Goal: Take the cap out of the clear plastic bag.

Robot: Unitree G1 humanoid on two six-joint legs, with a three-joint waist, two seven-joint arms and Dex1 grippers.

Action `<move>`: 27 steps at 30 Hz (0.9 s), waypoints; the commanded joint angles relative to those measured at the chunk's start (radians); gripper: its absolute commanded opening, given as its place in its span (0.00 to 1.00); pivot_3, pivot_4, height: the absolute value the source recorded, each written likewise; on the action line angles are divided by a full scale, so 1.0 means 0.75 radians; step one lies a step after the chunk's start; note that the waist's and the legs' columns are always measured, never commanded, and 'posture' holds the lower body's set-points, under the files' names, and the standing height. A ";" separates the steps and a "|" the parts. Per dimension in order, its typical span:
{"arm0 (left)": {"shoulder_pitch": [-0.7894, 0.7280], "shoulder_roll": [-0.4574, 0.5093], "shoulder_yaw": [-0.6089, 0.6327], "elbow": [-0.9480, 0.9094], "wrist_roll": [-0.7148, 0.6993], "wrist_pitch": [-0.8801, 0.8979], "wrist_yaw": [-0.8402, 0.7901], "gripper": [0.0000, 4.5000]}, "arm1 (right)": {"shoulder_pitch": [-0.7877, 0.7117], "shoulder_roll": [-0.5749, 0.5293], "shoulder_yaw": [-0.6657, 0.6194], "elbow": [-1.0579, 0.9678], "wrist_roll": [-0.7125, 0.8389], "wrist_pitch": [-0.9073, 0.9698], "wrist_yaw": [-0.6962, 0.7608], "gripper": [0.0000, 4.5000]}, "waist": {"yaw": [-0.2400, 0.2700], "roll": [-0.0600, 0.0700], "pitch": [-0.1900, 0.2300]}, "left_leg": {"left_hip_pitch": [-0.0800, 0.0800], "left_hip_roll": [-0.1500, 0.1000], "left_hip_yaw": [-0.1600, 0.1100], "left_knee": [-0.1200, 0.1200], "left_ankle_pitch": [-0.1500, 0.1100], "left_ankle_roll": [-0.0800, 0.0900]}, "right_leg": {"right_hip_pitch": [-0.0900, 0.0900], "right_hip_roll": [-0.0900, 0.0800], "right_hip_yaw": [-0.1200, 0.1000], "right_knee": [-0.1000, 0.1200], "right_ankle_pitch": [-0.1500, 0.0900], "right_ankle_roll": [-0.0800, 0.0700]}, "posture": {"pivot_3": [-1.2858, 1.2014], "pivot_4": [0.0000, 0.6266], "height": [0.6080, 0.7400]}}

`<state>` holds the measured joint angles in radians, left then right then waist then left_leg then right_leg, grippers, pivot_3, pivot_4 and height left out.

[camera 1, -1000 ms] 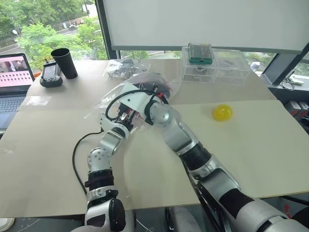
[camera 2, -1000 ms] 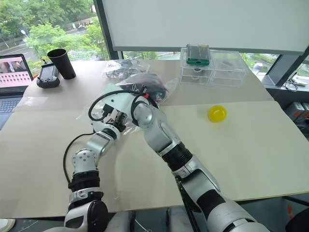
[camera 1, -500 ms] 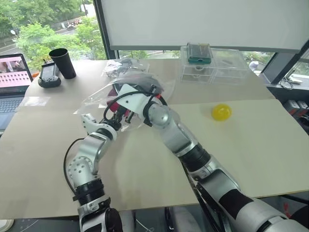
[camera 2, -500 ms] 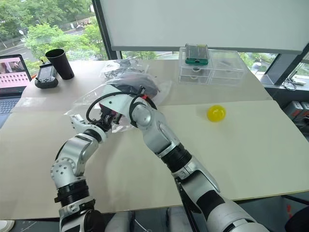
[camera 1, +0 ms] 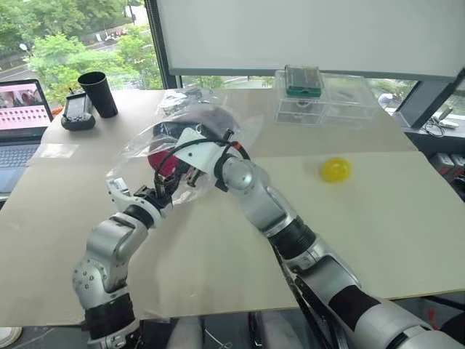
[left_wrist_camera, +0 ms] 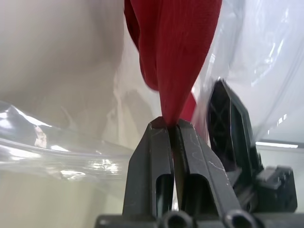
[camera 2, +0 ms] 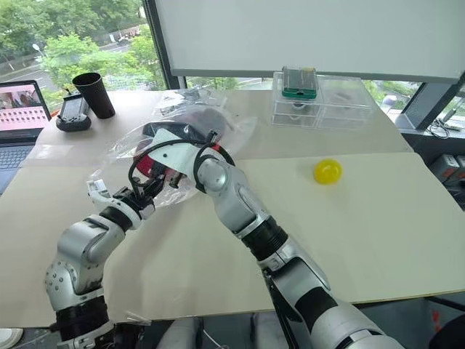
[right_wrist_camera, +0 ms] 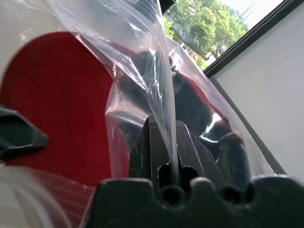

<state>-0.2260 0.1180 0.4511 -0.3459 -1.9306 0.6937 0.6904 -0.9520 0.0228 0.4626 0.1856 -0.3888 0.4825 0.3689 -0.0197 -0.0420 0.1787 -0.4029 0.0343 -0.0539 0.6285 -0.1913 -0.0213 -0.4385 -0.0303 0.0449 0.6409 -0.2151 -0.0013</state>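
the left gripper (left_wrist_camera: 172, 124) has its jaws pinched fully together on the red brim of the cap (camera 1: 168, 157), the brim's edge running straight down into the seam between the two black fingers (left_wrist_camera: 152, 156). the right gripper (right_wrist_camera: 164, 128) has its jaws closed tight on a fold of the clear plastic bag (camera 1: 138, 149), the film pulled taut up and away from its tips. the cap sits lifted off the surface (camera 1: 378, 218), mostly inside the bag, its dark crown toward the window side and the red brim toward the left gripper at the bag's near end. the two grippers are just beside each other, the right one above and slightly farther out than the left. the bag's loose edge hangs crinkled around both of them, above the seam where two boards of the surface meet.

behind the bag, near the far edge, lies a smaller clear bag (camera 1: 182, 98) of grey bits, close to the lifted plastic. a black cup (camera 1: 97, 94) and a small black device (camera 1: 77, 111) stand well apart near the far left corner, with a laptop (camera 1: 22, 123) at the left edge. clear boxes (camera 1: 323, 102) sit at the far edge to the right, and a yellow ball (camera 1: 335, 169) lies well apart on the right. the near half of the surface is open.
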 commanded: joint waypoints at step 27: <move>0.287 0.138 -0.120 -0.091 -0.056 -0.103 -0.046 0.01 | -0.239 -0.090 -0.084 0.462 -0.002 -0.295 -0.115 0.00 | 0.003 0.000 0.000 | 0.000 0.000 0.000 -0.001 0.000 0.000 | 0.000 0.000 0.000 -0.001 0.000 0.000 | 0.52 0.24 1.00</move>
<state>-0.0270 0.2291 0.3688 -0.3560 -1.9591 0.6351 0.6502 -1.0943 -0.0363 0.4234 0.5011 -0.3883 0.3118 0.3145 -0.0171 -0.0419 0.1787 -0.4026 0.0346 -0.0538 0.6282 -0.1913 -0.0213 -0.4385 -0.0299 0.0450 0.6403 -0.2153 -0.0015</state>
